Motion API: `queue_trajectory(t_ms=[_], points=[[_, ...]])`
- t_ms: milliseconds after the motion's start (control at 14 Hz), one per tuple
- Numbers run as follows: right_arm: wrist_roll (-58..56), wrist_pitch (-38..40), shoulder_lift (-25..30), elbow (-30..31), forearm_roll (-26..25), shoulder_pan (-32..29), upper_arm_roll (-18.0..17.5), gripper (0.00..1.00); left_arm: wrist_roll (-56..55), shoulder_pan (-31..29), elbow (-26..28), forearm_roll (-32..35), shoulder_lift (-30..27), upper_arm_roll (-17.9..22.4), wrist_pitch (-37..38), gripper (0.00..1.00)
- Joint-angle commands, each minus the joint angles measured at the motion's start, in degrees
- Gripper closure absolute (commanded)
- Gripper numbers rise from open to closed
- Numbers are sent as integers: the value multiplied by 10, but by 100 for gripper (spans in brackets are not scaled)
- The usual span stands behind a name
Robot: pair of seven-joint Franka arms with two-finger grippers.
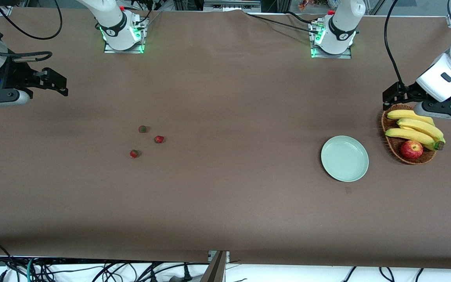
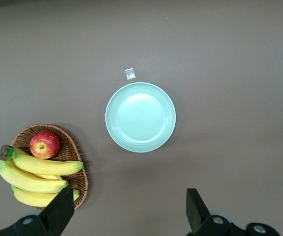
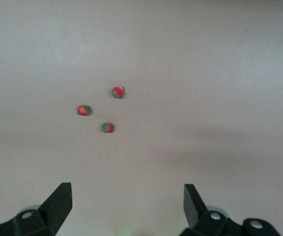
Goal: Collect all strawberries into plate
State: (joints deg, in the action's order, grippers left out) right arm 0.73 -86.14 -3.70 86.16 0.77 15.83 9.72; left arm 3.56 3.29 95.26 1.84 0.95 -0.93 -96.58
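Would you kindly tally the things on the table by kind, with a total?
Strawberries: 3
Plate: 1
Basket: 1
Bananas: 4
Apple: 1
Total: 10

You see three red strawberries (image 1: 145, 140) with green caps, a plain pale mint plate (image 1: 345, 158), yellow bananas (image 1: 415, 129) and a red apple (image 1: 411, 149) in a brown wicker basket (image 1: 390, 144), on a brown table (image 1: 225, 196).
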Motion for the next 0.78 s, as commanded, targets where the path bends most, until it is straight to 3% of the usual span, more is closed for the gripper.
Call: queue_trajectory(t_ms=[0,712], points=[[-8,-5,2,-4,-6,-9,-7,0,-1,0,-7,-8,0,1,3,0],[-24,1,1,6,-9,-11,-7,0,-1,0,-7,-8,0,1,3,0]])
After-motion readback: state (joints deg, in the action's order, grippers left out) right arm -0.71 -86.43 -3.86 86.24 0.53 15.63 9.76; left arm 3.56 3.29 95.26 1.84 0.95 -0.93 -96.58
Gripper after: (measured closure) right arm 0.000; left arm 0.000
